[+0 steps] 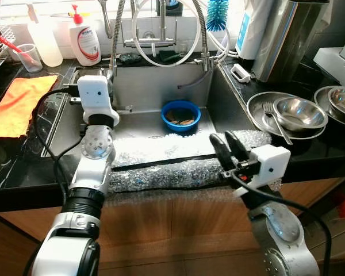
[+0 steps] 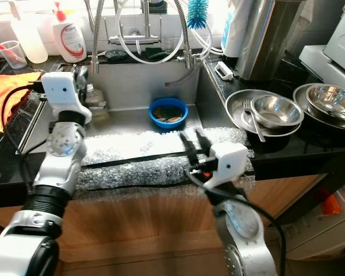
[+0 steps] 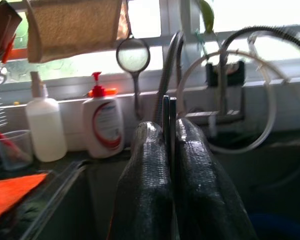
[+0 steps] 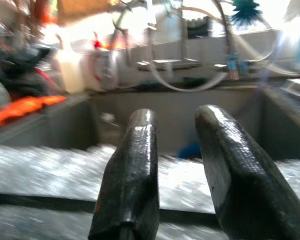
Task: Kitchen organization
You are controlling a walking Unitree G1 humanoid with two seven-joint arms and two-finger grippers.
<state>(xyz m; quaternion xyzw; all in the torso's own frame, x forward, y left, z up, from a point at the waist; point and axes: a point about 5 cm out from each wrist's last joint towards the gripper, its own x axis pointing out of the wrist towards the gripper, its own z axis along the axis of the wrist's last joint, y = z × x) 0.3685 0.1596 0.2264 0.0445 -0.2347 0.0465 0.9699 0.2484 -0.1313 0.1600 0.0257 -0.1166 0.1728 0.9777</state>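
A blue bowl [image 1: 180, 115] with brownish scraps sits at the back of the steel sink [image 1: 144, 86]. Crinkled bubble wrap [image 1: 161, 169] lies over the sink's front edge. My left gripper [image 1: 108, 75] is raised at the sink's back left corner, below the soap bottle [image 3: 106, 125]; its fingers [image 3: 150, 180] are closed on thin metal utensils. My right gripper [image 1: 227, 144] hovers open over the right end of the bubble wrap [image 4: 50, 165], its fingers [image 4: 135, 165] apart with nothing between them, pointing toward the bowl.
Steel bowls [image 1: 299, 112] and a fork [image 1: 274, 121] lie in a pan on the right counter. On the left counter lies an orange cloth [image 1: 17, 103] beside a plastic cup [image 1: 29, 57] and a white bottle [image 1: 46, 37]. Faucet hoses [image 1: 161, 34] hang over the sink.
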